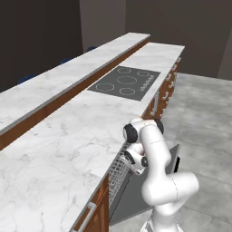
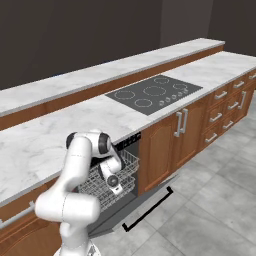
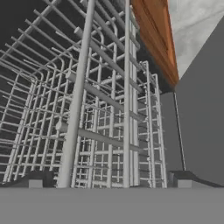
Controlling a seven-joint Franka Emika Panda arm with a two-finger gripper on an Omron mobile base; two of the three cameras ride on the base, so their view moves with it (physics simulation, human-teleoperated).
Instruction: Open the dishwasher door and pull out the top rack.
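Hand view: the top rack (image 3: 100,113) lies directly ahead of the gripper (image 3: 109,186), whose 2 dark fingertips (image 3: 35,181) stand spread wide on either side of the front wires, pinching nothing. The rack is a light grey thin-wire basket; judge it light, rigid and smooth, likely to slide on its runners with little force, though thin wire gives a narrow, slippery hold. The front rail or a thicker cross bar is the best place to grip, squarely so that the rack does not skew. In the right base view the top rack (image 2: 112,181) projects partly from the cavity, and the dishwasher door (image 2: 145,205) hangs lowered beneath and forward of the gripper (image 2: 116,189), its black bar handle (image 2: 150,210) toward the floor. Above the gripper runs a white marble counter (image 2: 45,135) carrying a black cooktop (image 2: 152,93); brown wooden cabinets (image 2: 172,137) continue beside the opening. The floor (image 2: 210,210) is grey tile, with dark walls beyond.
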